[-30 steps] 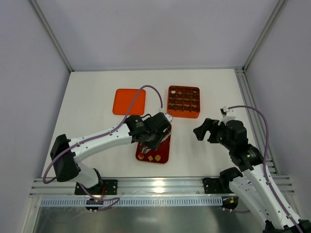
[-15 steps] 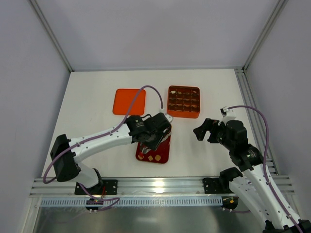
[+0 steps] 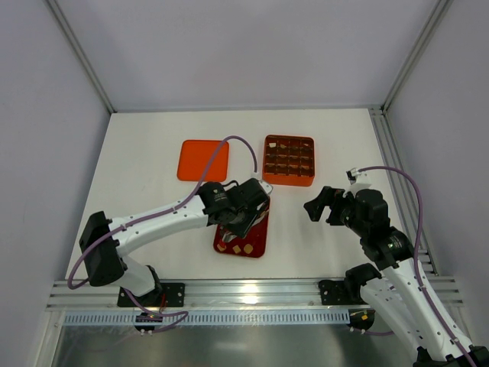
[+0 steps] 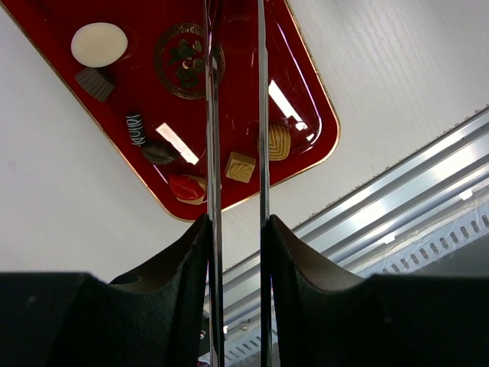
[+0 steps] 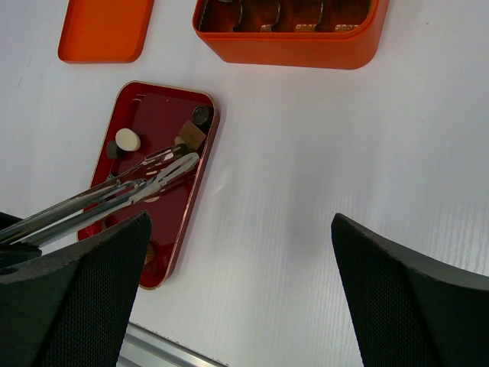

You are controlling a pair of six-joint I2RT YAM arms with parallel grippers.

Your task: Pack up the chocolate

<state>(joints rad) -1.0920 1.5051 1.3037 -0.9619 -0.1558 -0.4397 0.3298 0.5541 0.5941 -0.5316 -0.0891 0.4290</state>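
The chocolate lies on a dark red tray point(image 4: 302, 99): a cream round point(image 4: 99, 43), a dark square point(image 4: 95, 82), a tan square point(image 4: 240, 167) and several other pieces. My left gripper point(image 4: 235, 222) hovers over the tray point(image 3: 256, 243), shut on metal tongs point(image 4: 261, 115). The two blades run out over the tray with nothing seen between them. In the right wrist view the tongs point(image 5: 130, 187) end beside a brown piece point(image 5: 191, 136). My right gripper point(image 5: 241, 222) stands wide open over bare table right of the tray, holding nothing.
An orange box point(image 3: 289, 160) with a grid of cells sits at the back, some cells holding pieces. Its flat orange lid point(image 3: 203, 159) lies to the left of it. An aluminium rail point(image 3: 252, 294) runs along the near edge.
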